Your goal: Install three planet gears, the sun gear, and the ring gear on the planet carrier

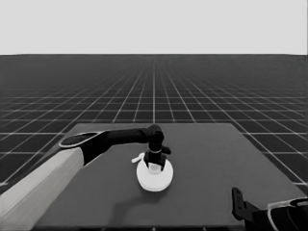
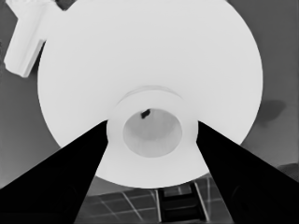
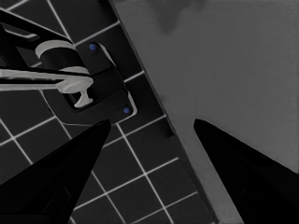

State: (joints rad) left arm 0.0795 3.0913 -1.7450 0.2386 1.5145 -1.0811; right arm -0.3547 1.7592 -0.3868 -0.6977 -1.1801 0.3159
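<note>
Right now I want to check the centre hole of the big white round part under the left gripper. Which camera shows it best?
The left wrist view: the larger round part fills it, its raised centre hole lying between the left gripper fingers. The head view shows it small, partly behind the gripper. The right wrist view misses it.

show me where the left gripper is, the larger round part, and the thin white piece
left gripper [image 1: 153,164], head view, between its fingertips.
larger round part [image 1: 155,180], head view, its near rim.
thin white piece [image 1: 137,158], head view, its middle.
</note>
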